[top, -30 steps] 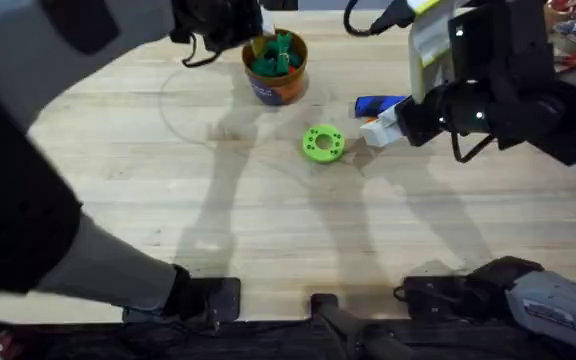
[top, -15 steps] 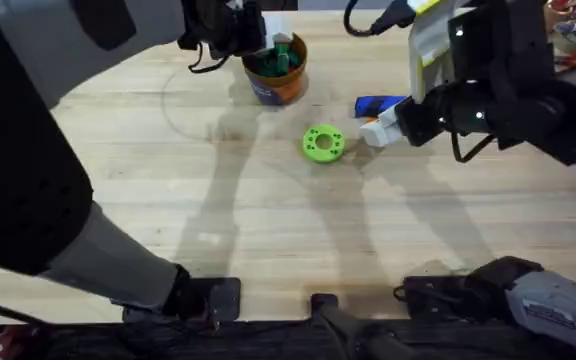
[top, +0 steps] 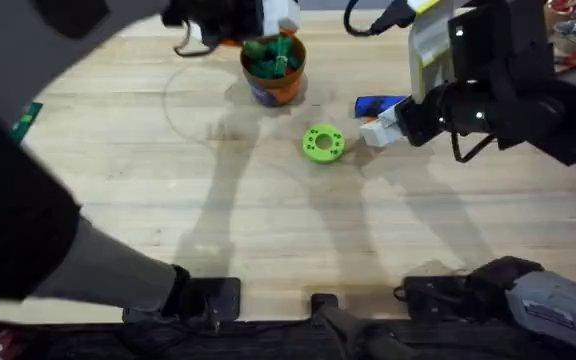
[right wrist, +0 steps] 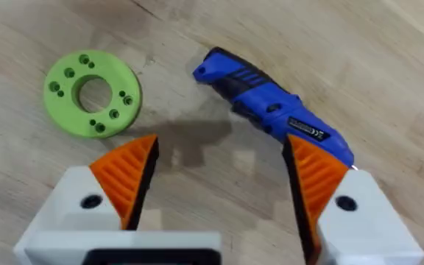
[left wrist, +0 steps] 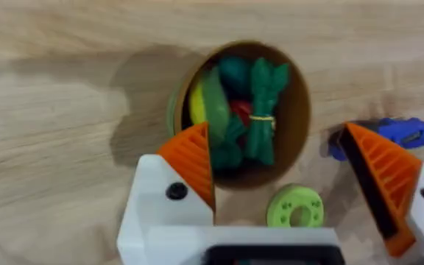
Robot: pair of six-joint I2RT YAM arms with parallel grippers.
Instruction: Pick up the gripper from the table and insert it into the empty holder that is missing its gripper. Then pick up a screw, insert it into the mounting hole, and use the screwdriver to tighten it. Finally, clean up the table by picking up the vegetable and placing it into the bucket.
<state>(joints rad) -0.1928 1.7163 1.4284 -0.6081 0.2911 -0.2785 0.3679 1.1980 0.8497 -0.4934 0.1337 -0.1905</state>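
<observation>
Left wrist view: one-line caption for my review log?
Open left gripper above the bucket holding the vegetable among green pieces.

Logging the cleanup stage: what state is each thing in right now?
bucket: upright, filled with toy pieces.
vegetable: inside the bucket, against its wall.
screwdriver: lying flat on the table, ungripped.
green disc: flat on the table.
left end effector: open above the bucket, holding nothing.
right end effector: open, holding nothing, beside the screwdriver.

The bucket [top: 275, 82] is orange-brown, the screwdriver [right wrist: 271, 110] bright blue, the holed disc [right wrist: 92, 93] bright green, the tabletop [top: 268, 220] pale wood grain.
</observation>
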